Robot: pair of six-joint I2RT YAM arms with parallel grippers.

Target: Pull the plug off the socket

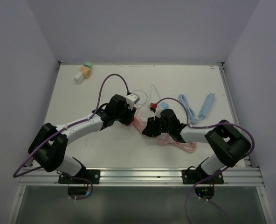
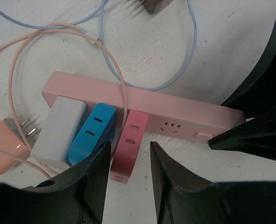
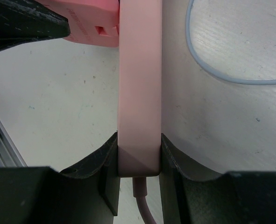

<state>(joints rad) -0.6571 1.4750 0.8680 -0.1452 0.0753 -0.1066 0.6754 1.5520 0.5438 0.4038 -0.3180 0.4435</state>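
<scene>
item: one tabletop, two arms, unplugging job not yet done. far left at the back, a small toy of white, tan and green blocks, well apart from the work and no part of it. left gripper: released, its fingers spread to either side of the pink plug, with a sliver of table showing between plug and right finger, so it seems to straddle rather than pinch; judged to be lined up for closing on that plug and drawing it out. socket row, left to right: a peach adapter lying loose with its prongs bare; a white adapter, a blue adapter and the pink plug, all three seated side by side in the pink power strip; then one vacant socket and a switch near the strip's far end. the pink plug, the task's likely object, sits in the strip near its middle, right at the left gripper's tips. right gripper: clenched across the narrow end of the strip where its pink cord leaves, both pads flat on the side walls; judged to be pinning the strip down so it won't follow the plug when pulled. behind the arms, light blue cables lie slack on the table, one looping near the strip, touching neither gripper.
</scene>
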